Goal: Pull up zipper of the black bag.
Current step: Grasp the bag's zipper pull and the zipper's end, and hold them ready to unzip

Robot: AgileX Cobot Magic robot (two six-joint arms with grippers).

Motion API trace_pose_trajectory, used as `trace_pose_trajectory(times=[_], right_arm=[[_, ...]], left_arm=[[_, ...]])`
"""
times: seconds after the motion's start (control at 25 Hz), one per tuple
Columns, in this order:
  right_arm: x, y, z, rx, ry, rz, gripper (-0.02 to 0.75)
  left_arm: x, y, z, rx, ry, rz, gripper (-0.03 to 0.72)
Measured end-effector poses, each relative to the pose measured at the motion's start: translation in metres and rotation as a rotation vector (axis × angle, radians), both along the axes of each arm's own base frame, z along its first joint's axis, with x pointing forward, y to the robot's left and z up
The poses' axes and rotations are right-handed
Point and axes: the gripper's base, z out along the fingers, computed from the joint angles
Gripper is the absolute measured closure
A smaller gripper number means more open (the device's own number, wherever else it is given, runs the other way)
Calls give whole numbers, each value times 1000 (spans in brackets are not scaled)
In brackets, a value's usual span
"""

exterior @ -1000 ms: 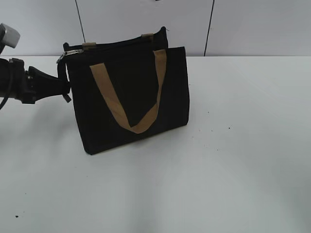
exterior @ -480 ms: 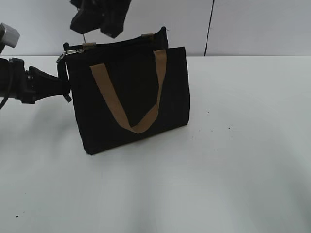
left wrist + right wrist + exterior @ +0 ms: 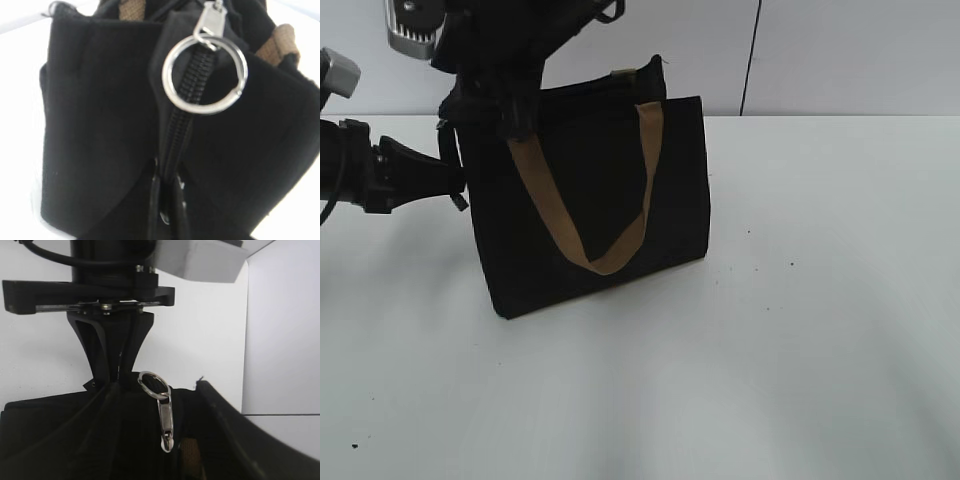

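Left gripper [image 3: 455,180] clenched on the black bag [image 3: 590,210] at its left edge to steady it, right gripper [image 3: 505,105] at upper left over the zipper [image 3: 207,25], finger state not clear.

The exterior camera looked down at a slant from about chest height across the white bench [image 3: 800,330], facing the pale panelled wall behind it, with the boxy black fabric bag with tan webbing handles [image 3: 590,200] left of centre at middle distance. The left wrist camera sat very close to that bag's end, facing along its black zip line and filling the frame with fabric and the silvery metal pull tab with its ring [image 3: 205,75]. The right wrist camera sat close at the bag's top edge, looking slantwise down towards the opposing black left tool [image 3: 112,360]. Both wrist views shared the pull tab [image 3: 162,415]; all three shared the bag.
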Motion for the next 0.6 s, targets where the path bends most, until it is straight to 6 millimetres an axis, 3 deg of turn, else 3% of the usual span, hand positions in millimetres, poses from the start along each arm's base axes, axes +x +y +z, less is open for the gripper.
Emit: trace_pose_trajectory(times=[0.32,0.6], right_arm=[[4,11,-26,-67,-79,93,374],[11,13,-29,-44,-130,58,374]], left_arm=[[0,0,0,-1,2,1,671],[0,0,0,-3,2,0,671]])
